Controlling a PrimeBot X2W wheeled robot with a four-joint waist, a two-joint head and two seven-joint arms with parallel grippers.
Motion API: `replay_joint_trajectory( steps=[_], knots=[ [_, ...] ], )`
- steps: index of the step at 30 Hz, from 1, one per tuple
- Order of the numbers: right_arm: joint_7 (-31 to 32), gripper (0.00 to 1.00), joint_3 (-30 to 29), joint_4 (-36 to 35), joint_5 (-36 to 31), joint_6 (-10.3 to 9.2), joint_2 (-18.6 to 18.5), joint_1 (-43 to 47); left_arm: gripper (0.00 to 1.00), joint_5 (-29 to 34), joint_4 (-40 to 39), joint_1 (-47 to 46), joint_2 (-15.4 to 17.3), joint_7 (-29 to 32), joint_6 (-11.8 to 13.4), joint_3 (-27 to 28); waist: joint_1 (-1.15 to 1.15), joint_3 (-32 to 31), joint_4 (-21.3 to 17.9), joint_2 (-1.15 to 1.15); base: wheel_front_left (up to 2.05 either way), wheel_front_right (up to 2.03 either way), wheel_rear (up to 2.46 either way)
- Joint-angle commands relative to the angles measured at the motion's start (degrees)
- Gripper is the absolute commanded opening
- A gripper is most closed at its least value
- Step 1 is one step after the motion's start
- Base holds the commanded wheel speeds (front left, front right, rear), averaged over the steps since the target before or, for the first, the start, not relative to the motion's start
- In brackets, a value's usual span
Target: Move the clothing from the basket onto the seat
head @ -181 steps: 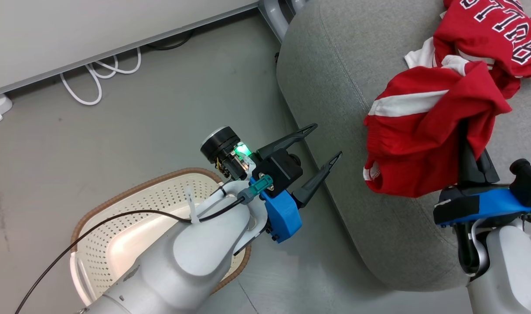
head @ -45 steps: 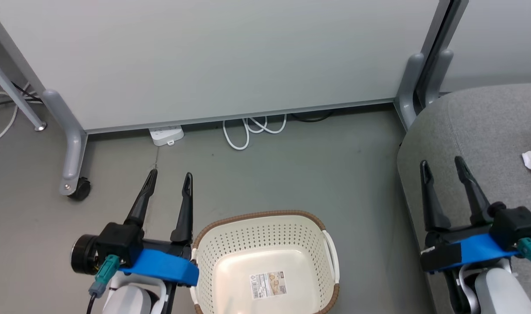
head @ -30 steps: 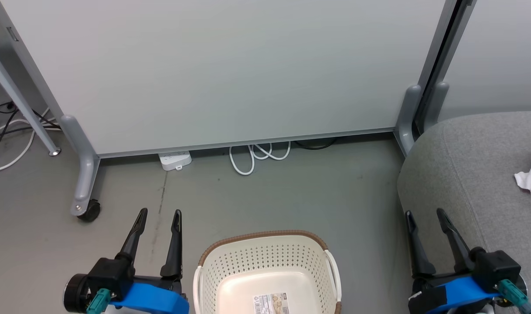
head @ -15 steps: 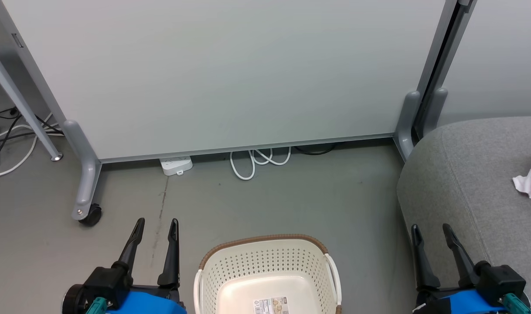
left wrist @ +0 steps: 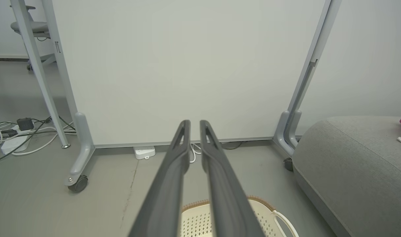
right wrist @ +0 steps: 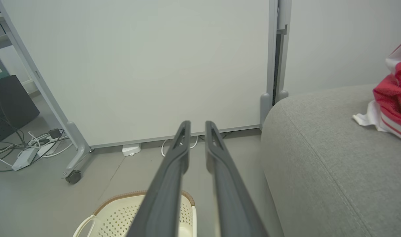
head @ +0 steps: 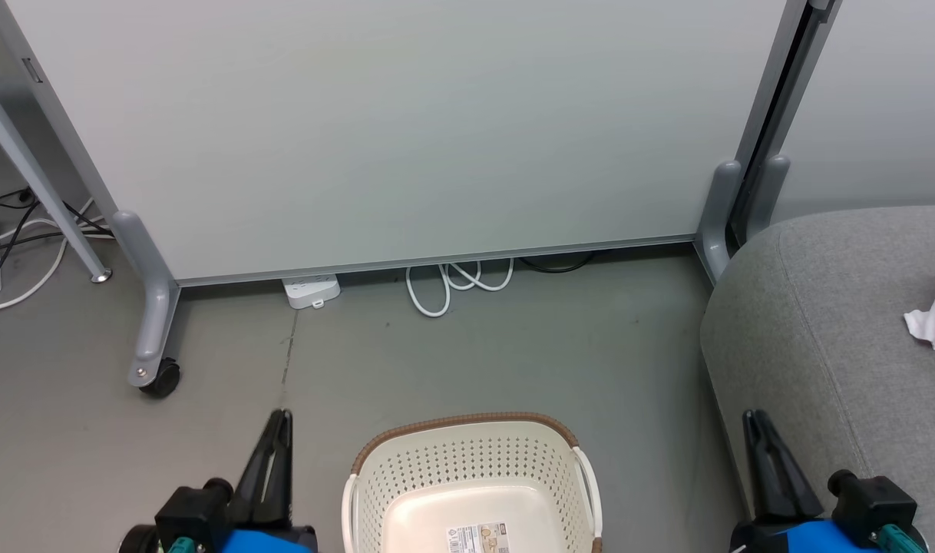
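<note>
Fingers (left wrist: 175, 171) of the left gripper (head: 280, 421) lie almost together with only a thin slit between them, nothing held; the right gripper (head: 753, 421) has its fingers (right wrist: 174, 171) drawn in the same way, also empty; whether the tips actually touch I cannot tell, since the head view shows them meeting at a point and the wrist views show a slim gap. The red jersey clothing (right wrist: 392, 93) lies bunched on the grey sofa seat (head: 821, 346), off to the right, well apart from both grippers; the perforated laundry basket (head: 467, 421) stands on the floor between the arms, its visible bottom bare but for a paper label (head: 479, 534). The fabric looks thin, limp and light; it would drape and slide rather than keep shape; a raised fold or the white trim offers the surest pinch, since a flat layer may slip free.
</note>
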Motion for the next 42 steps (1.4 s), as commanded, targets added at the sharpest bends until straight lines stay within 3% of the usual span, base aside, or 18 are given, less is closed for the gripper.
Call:
replay_joint_trajectory(
  steps=[1,21,42],
  knots=[
    [0.0,0.00,0.0,0.5,0.0,0.00,0.0,0.0,0.00,-0.1,0.4,0.3,0.0,0.1,0.0,0.0,0.00,0.0,0.0,0.00,0.00,0.00,0.00],
    [5.6,0.00,-1.7,0.0,21.3,0.00,0.4,-1.8,0.00,-20.9,0.1,-0.5,0.0,5.6,-1.4,3.8,0.00,0.2,-0.4,0.00,0.00,0.00,0.00],
    [10.2,0.00,-3.0,-0.4,39.0,-0.01,0.7,-3.4,0.00,-38.3,-0.2,-1.2,0.1,10.1,-2.6,6.9,0.00,0.4,-0.9,0.00,0.00,0.00,0.00]
  ],
)
